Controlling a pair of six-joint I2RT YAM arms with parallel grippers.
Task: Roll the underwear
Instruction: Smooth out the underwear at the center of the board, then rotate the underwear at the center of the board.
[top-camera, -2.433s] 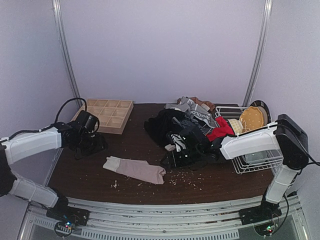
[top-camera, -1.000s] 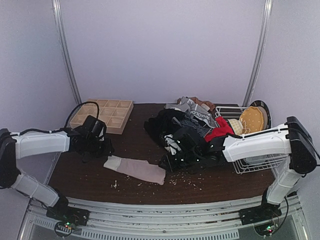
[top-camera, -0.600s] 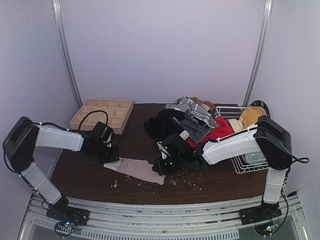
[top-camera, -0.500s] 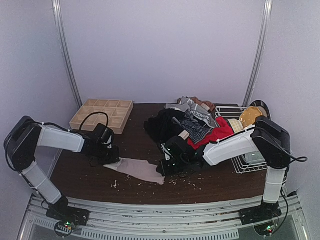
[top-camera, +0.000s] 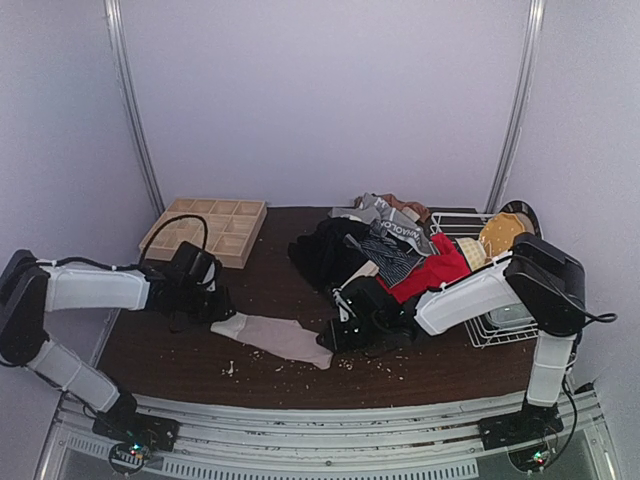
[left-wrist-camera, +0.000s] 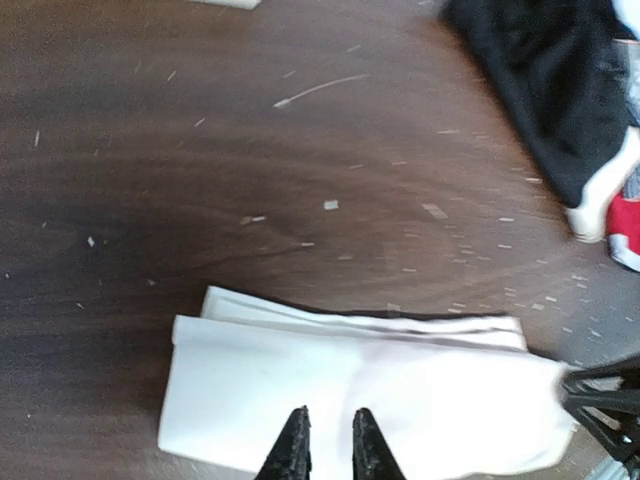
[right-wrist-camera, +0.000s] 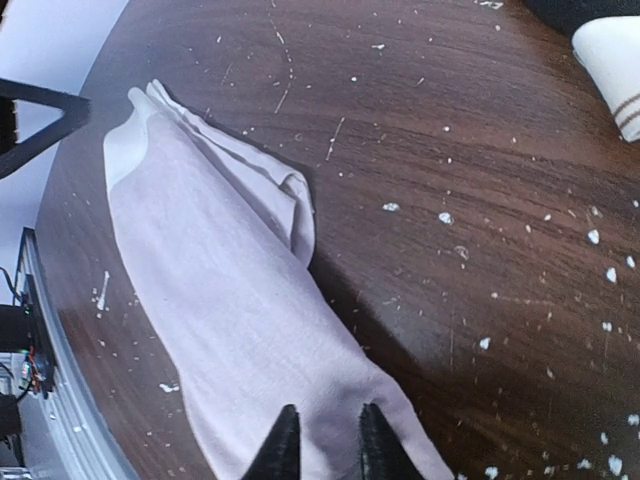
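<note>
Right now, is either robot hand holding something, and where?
It cannot be told. The left gripper is at the waistband end of the pale pink underwear, the right gripper at the other end; no clear pinch shows.

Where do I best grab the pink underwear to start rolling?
The underwear lies flat as a long folded strip. Pinch its short waistband end, coming straight down from above; the stacked layers there give an edge to grip.

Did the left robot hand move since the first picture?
Yes. The left gripper moved nearer, away from the wooden tray, to the pale pink underwear's left end.
</note>
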